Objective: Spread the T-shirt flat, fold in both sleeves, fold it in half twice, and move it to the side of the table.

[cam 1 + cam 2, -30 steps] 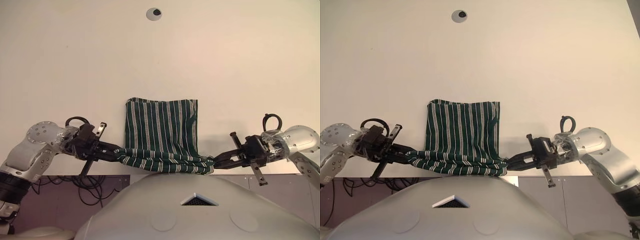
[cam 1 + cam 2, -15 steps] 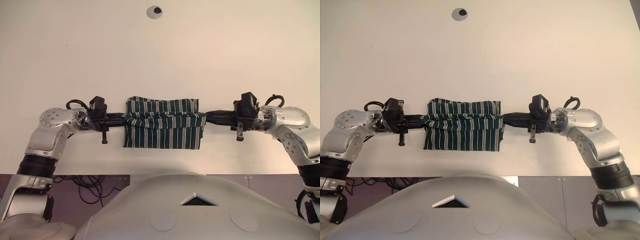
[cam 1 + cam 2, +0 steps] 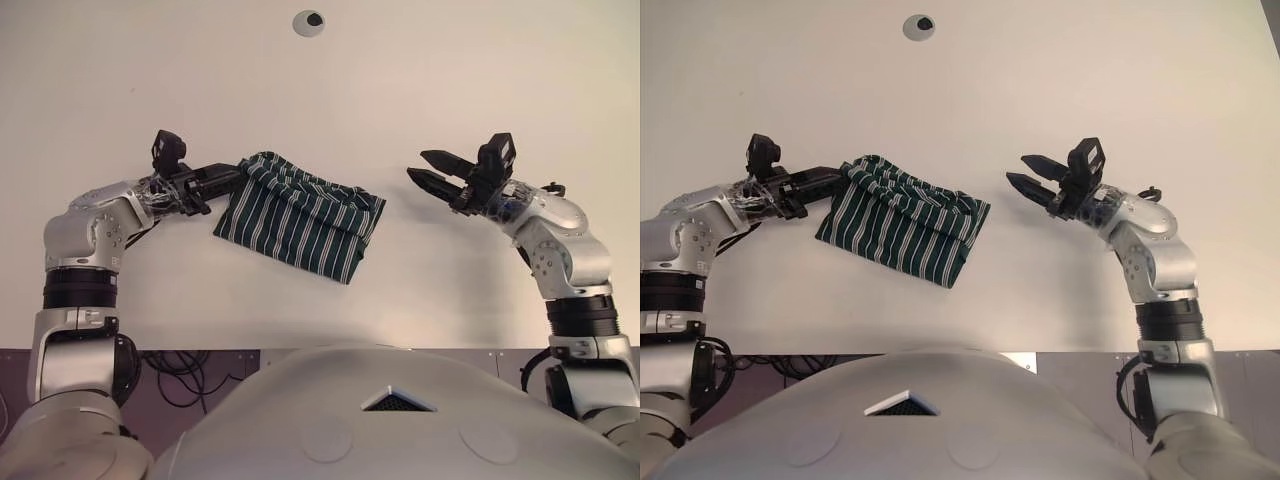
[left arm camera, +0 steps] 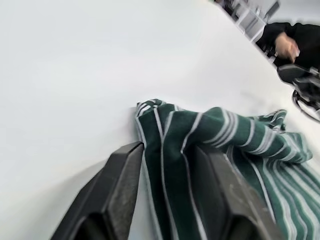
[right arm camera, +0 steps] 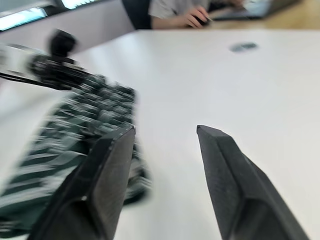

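Left of centre on the tabletop (image 3: pixel 470 70), toward 10 o'clock in the head views, the shirt (image 3: pixel 300 215) now lies as a compact folded bundle, skewed so that its long side runs from 10 o'clock down to 4 o'clock. Earlier both jaws gripped its near hem at the tabletop's front edge. By about a second and a half ago they had carried that hem over to the far edge, closing the fold. Since then the right jaws have let go and drawn back to the shirt's 3 o'clock, well apart from it, while the left jaws have kept their grip and pulled their corner out toward 10 o'clock, swinging the bundle round. I judge that the folding is done and the last step, moving the shirt to the side, has begun with one arm alone. The skew and the bunched cloth near the held corner suggest the drag may loosen the fold. The left jaws stand narrow, clamped on the shirt's 10 o'clock corner, striped cloth pinched between the two fingers. The right jaws stand wide, hold nothing, and point back toward the shirt without touching it.
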Motion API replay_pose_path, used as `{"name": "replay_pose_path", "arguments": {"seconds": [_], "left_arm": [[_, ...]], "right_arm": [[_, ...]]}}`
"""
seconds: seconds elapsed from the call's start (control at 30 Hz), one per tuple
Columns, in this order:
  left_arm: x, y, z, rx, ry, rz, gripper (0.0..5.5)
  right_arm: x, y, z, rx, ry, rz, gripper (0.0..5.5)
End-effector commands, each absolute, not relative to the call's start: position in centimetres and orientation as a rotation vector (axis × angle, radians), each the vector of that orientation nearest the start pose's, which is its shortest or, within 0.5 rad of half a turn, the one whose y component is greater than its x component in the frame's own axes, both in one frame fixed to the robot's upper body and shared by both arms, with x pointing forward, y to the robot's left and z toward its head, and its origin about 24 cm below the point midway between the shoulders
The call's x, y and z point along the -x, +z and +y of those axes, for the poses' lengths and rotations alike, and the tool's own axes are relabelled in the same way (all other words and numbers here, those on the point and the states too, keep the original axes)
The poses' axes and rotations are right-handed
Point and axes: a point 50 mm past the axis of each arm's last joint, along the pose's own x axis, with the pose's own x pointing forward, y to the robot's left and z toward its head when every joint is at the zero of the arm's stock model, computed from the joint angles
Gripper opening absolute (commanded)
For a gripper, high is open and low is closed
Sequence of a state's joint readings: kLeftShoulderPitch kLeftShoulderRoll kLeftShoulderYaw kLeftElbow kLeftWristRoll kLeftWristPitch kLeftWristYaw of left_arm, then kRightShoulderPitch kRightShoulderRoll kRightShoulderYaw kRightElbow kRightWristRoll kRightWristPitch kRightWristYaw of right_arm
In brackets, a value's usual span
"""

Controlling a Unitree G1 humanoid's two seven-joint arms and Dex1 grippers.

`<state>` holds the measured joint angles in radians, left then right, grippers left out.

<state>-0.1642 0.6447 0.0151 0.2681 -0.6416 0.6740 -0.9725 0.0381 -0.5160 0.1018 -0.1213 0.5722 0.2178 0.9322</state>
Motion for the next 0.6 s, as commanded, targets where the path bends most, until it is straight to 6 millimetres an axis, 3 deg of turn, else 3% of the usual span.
{"name": "replay_pose_path", "arguments": {"seconds": [0.03, 0.3, 0.43, 0.6], "left_arm": [[-25.5, 3.4, 23.9, 0.403, -0.719, 0.635, 2.49], [-26.5, 0.0, 25.0, 0.383, -0.441, 0.665, 2.49], [-26.1, -1.2, 24.4, 0.379, -0.442, 0.689, 2.49], [-26.0, -1.3, 24.0, 0.376, -0.468, 0.695, 2.49]], "right_arm": [[-19.1, 6.5, -13.3, -0.109, 1.249, 0.066, 2.47], [-16.6, 3.1, -5.2, -0.136, 1.319, 0.165, 2.47], [-16.1, 2.4, -3.7, -0.173, 1.291, 0.224, 2.47], [-17.7, 2.2, -2.7, -0.214, 1.169, 0.245, 2.47]]}}
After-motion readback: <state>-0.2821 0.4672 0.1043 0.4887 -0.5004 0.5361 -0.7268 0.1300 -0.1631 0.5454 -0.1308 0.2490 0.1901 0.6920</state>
